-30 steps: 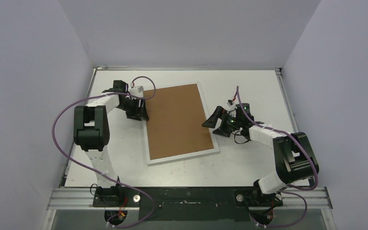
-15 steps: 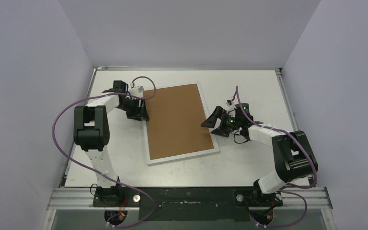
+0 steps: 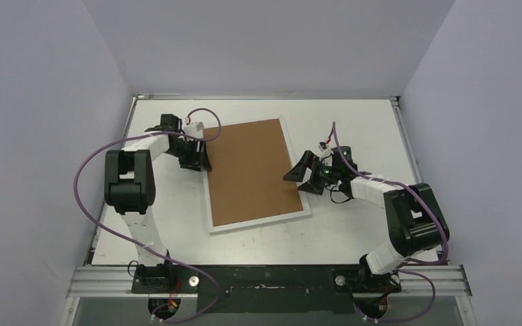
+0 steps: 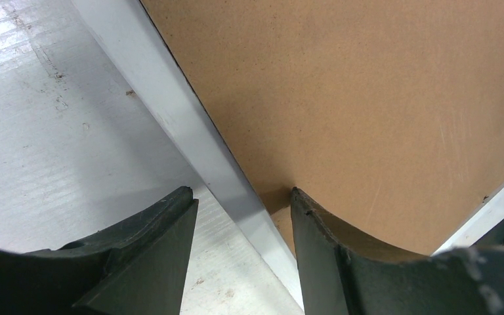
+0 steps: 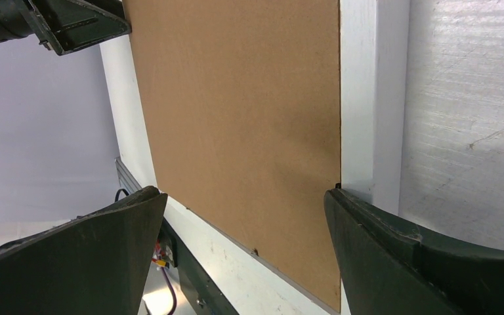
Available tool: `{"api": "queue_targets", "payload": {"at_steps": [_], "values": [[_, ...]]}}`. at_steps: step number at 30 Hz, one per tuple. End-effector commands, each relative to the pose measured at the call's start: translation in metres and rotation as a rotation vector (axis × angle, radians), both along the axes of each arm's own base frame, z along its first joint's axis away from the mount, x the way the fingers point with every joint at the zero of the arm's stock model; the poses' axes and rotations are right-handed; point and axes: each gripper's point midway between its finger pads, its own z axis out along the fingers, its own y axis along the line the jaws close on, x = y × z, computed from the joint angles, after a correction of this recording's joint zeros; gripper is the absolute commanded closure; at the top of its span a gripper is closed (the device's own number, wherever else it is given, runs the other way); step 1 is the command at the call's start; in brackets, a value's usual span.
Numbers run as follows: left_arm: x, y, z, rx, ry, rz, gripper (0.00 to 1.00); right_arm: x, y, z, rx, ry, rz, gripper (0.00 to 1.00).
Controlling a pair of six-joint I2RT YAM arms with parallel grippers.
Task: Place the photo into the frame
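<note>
Plainly, the frame (image 3: 262, 221) lies back-up on the bench (image 3: 353, 129), its brown board (image 3: 251, 170) showing. It looks stiff, light and probably slick, best taken by its thin white rim. The left fingers (image 4: 170, 226) stand parted astride the left rim. The right fingers (image 5: 380, 243) are spread wide over the right rim. Neither grasps. The photo is unseen, and no writing is readable.

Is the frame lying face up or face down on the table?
Face down: the frame lies flat on the table with its brown back board turned up.
</note>
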Motion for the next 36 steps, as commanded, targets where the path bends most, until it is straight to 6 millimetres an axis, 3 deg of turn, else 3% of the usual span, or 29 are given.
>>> {"api": "queue_targets", "payload": {"at_steps": [1,31,36], "values": [[-0.009,0.003,-0.019,0.050,0.034,-0.019,0.48,-0.007,-0.002,-0.016,-0.044,0.046,0.007,0.02],[-0.008,0.000,-0.013,0.049,0.010,-0.033,0.49,0.004,-0.003,-0.040,-0.187,0.062,0.025,0.02],[-0.008,-0.002,-0.012,0.050,0.006,-0.040,0.49,0.010,0.002,-0.027,-0.192,0.029,0.041,0.02]]}}
